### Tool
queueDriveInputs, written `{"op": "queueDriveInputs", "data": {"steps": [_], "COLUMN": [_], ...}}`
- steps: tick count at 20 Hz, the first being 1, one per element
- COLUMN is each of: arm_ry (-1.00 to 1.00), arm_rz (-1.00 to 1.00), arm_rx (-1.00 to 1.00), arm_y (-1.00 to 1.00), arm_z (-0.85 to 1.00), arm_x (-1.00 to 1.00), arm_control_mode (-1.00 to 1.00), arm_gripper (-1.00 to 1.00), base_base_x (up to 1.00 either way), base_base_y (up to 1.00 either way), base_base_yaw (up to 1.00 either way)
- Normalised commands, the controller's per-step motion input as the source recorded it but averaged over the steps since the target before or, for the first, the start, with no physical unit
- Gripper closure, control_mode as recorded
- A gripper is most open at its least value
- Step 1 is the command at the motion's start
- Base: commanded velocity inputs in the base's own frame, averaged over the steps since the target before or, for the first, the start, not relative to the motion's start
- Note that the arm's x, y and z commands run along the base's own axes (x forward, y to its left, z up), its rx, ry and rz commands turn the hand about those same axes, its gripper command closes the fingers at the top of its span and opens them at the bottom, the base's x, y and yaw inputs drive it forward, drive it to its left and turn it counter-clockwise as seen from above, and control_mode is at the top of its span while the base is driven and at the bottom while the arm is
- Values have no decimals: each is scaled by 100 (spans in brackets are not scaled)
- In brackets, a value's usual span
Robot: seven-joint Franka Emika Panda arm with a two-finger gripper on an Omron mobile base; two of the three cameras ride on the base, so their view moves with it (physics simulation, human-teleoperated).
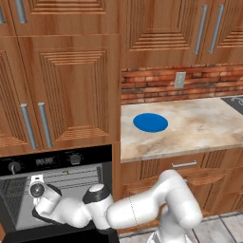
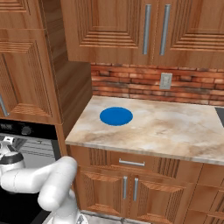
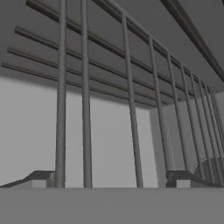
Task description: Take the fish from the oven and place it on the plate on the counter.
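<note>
The oven (image 1: pixel 57 190) stands open at left, the arm reaching into its cavity. The gripper (image 3: pixel 111 179) faces the grey wire rack (image 3: pixel 131 109) with jaws spread wide and holding nothing. The fish cannot be made out. To the right, the blue plate (image 1: pixel 150 122) lies bare on the counter (image 1: pixel 199 128).

**White arm, dark joints, all smooth curves**

Here's the arm (image 1: pixel 142 209): glossy white, thick rounded segments like fat tubes, a bulbous elbow. A dark grey cap tops one joint, a black band beneath. A faint dashed seam rings the forearm. At the wrist there's a small white block with a round dark lens. Two dark finger tips (image 3: pixel 41 176), blocky and slanted.
</note>
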Motion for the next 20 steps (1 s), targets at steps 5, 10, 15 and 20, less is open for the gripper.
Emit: {"op": "queueDriveInputs", "data": {"steps": [5,10,15,20], "arm_ry": [-28,-23,-35,-53], "arm_rz": [0,0,0,0], "arm_rx": [-3,-13,-1,7], "arm_y": [7,2,0,0], "arm_z": [-91,-69,-96,-100], "arm_x": [-2,0,0,-1], "arm_control_mode": [-100,-100,-100,-100], "arm_gripper": [-100,-100,-100,-100], "base_base_x": [0,0,0,0], "base_base_y": [0,0,0,0], "base_base_yaw": [0,0,0,0]}}
